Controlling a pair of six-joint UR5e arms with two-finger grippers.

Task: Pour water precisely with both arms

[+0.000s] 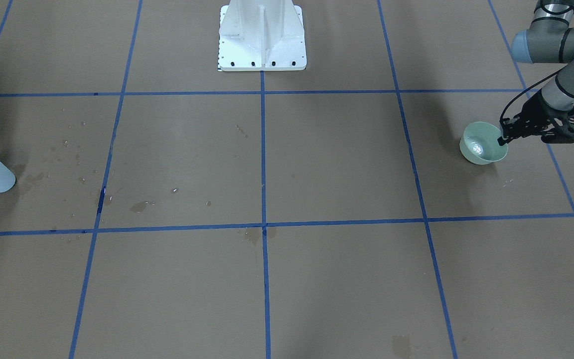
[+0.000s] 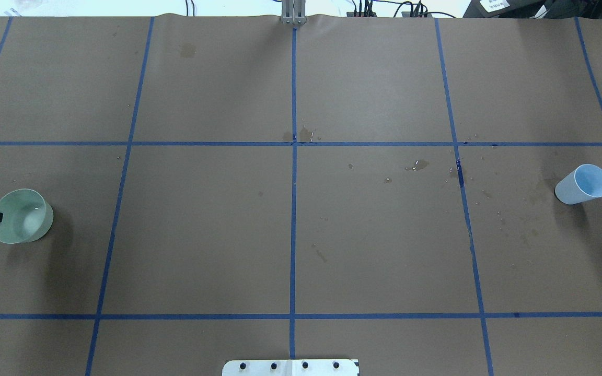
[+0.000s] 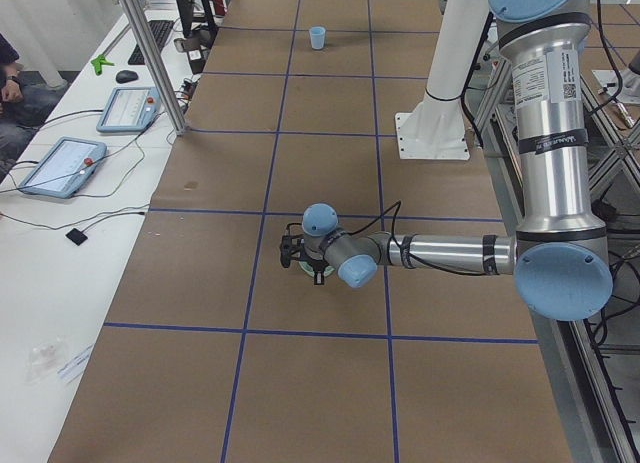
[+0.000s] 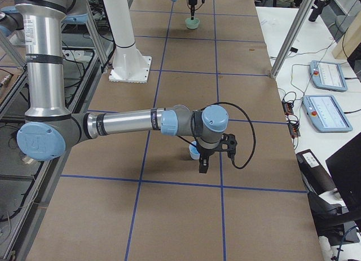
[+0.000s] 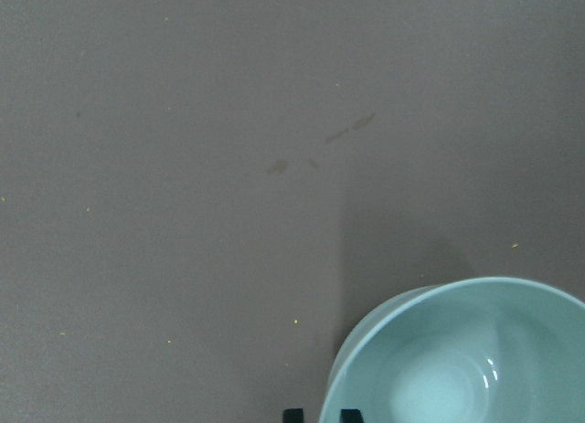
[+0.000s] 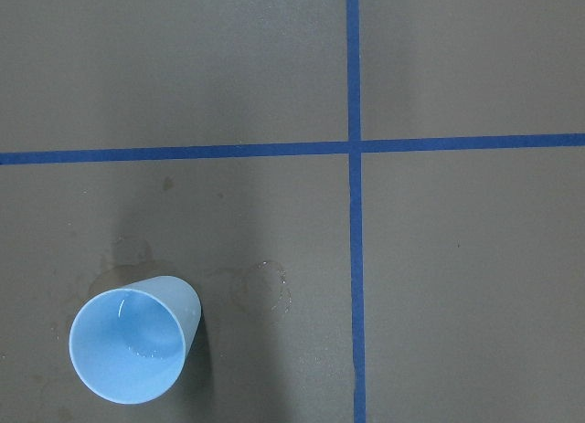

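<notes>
A pale green bowl stands at the table's end on my left side. A faint shine of water shows in its bottom. My left gripper is shut on the bowl's near rim, one fingertip outside and the other inside. A light-blue cup stands upright at the opposite end, with a slight wet gleam inside. The exterior right view shows my right gripper, which hangs pointing down right beside the cup. I cannot tell whether it is open or shut.
Small water drops and damp stains dot the brown paper between the centre and the cup. The white pedestal stands at the robot's edge. Tablets and cables lie on a side bench beyond the table.
</notes>
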